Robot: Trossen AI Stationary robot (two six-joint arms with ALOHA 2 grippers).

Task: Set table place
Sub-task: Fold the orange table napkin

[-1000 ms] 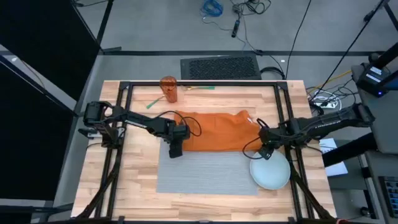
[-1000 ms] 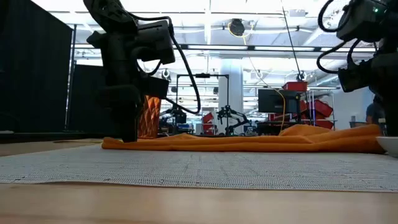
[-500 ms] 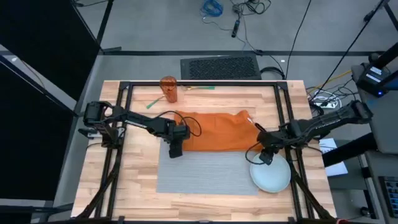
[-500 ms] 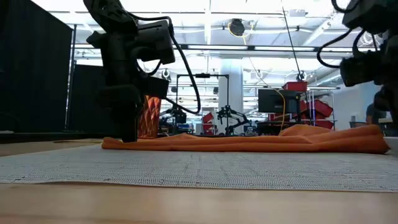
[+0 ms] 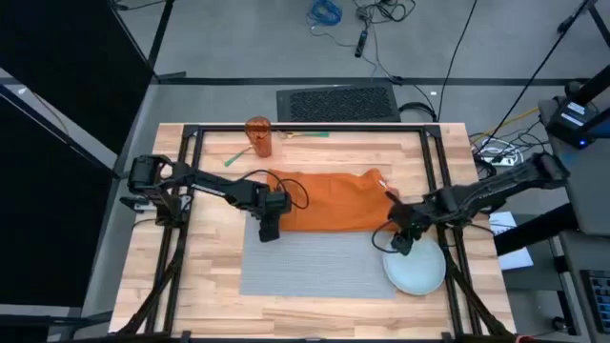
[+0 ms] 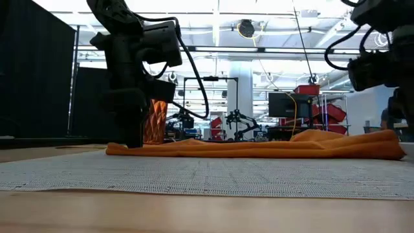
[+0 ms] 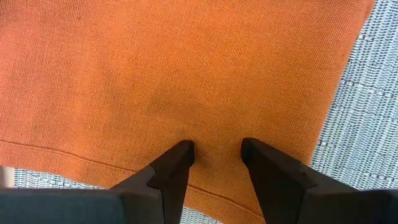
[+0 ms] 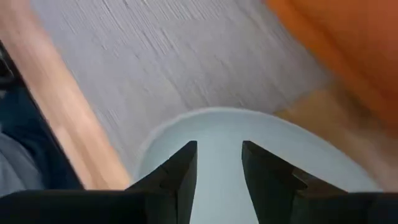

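Right gripper has shifted inward over the plate rim, fingers narrowly parted, empty; left gripper stays parted on napkin at placemat far edge; right gripper likely to placemat next.

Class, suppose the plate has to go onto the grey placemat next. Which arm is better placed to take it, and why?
Probably the right. The right gripper hangs open over the plate's rim, while the left gripper is down on the orange napkin, far from it.

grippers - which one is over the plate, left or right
The right gripper: it hangs open over the pale plate; the left gripper is at the orange napkin.
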